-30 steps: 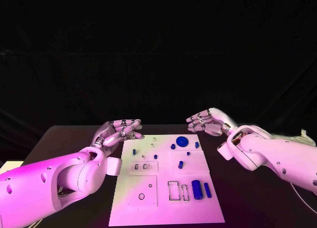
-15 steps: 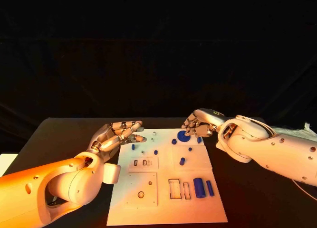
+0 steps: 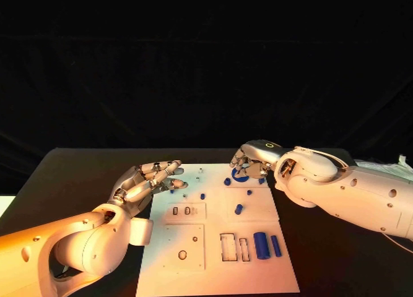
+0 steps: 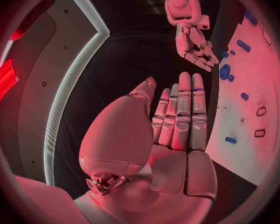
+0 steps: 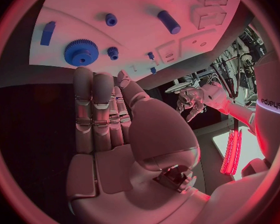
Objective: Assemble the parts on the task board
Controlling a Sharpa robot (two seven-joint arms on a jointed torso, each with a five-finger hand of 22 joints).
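Note:
The white task board (image 3: 193, 250) lies in the middle of the black table. At its far end sits a large blue gear (image 3: 239, 178) (image 5: 81, 52), with a small gear (image 5: 113, 52) beside it. My right hand (image 3: 252, 162) (image 5: 109, 114) hovers just over the big gear, fingers bent and close together, holding nothing. My left hand (image 3: 153, 176) (image 4: 177, 119) hangs beside the board's far left corner, fingers extended and empty. Two blue cylinders (image 3: 260, 241) lie near the board's right edge. A short peg (image 3: 238, 210) stands mid-board.
Small blue pegs (image 3: 175, 190) stand on the board's left half, near rectangular slots (image 3: 226, 246) and round holes. A blue block (image 5: 48, 32) lies at the board's far right corner. Bare black table (image 3: 72, 179) flanks the board.
My right hand has swung in from the board's right side to just above the large gear. The left hand has stayed by the far left corner, its fingers hardly changing.

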